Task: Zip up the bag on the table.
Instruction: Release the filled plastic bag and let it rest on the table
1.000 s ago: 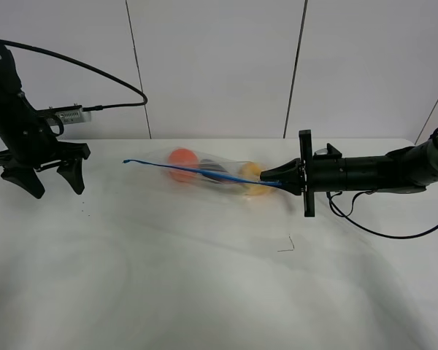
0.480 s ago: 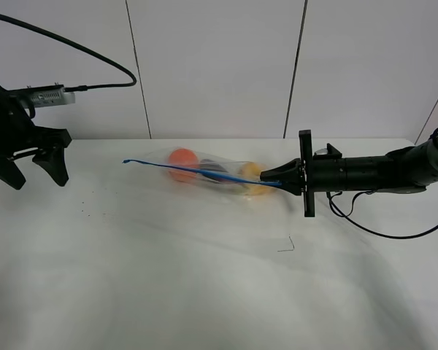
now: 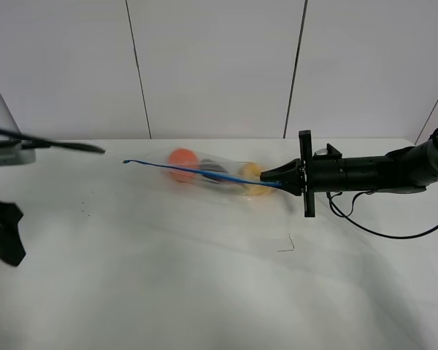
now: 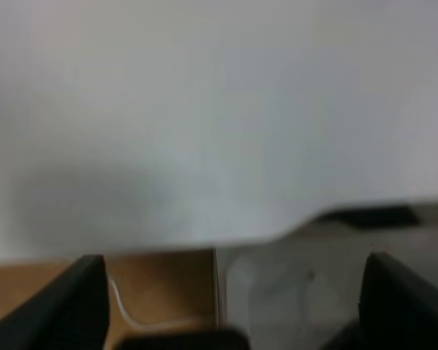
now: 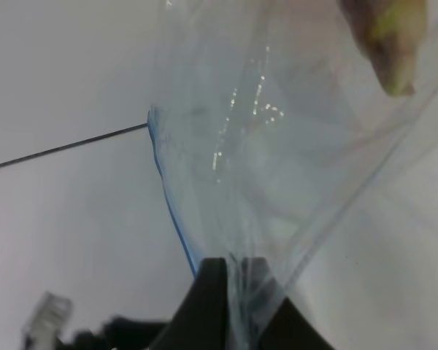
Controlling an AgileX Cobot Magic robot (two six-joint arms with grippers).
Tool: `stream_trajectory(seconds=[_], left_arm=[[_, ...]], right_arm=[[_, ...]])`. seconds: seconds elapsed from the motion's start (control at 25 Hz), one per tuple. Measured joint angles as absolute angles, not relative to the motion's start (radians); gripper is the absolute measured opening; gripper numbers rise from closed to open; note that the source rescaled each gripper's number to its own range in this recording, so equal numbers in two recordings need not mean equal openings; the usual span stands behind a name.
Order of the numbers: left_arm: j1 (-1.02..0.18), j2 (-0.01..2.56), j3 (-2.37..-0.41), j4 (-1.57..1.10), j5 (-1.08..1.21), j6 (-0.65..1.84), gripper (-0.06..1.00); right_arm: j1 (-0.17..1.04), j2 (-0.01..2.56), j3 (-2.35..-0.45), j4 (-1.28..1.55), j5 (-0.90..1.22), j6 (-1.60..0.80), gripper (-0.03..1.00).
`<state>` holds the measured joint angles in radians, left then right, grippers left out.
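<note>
The left claw has its fingers spread wide, with nothing between them. In the high view only a dark part of it shows, at the 9 o'clock edge and well apart from the bag. A black cable enters at 10 o'clock.

The bag lies on the white tabletop toward 12 o'clock, near the far edge. Its blue zipper strip slopes from the 10 o'clock end down to the 4 o'clock end. An orange item, a dark item and a yellow item show through the film.

The right claw reaches in level from 3 o'clock and is pressed together, pinching the bag's end at the strip. In the right wrist view its dark fingers clamp the clear film. A small dark mark sits at 5 o'clock from the bag.
</note>
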<state>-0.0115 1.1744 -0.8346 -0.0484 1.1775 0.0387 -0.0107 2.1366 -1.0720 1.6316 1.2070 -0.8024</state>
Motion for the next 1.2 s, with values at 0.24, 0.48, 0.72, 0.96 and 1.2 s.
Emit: stream_trajectory(seconds=[0.24, 0.48, 0.72, 0.96, 1.2], left_arm=[[-0.012, 0.955, -0.604, -0.039, 1.104, 0.085, 0.88], [-0.012, 0.752, -0.505, -0.039, 1.054, 0.091, 0.88], [-0.012, 0.628, -0.505, -0.039, 1.052, 0.091, 0.88], [-0.012, 0.546, -0.505, -0.039, 1.052, 0.091, 0.88], [-0.012, 0.407, -0.505, -0.039, 1.051, 0.091, 0.88]], right_arm=[[-0.011, 2.137, -1.072, 1.622, 1.207, -0.802, 0.0], [-0.011, 2.137, -1.072, 1.595, 1.207, -0.802, 0.0], [-0.011, 2.137, -1.072, 1.593, 1.207, -0.802, 0.0], [-0.011, 2.137, -1.072, 1.59, 1.207, -0.802, 0.0], [-0.011, 2.137, -1.072, 1.59, 1.207, -0.802, 0.0]])
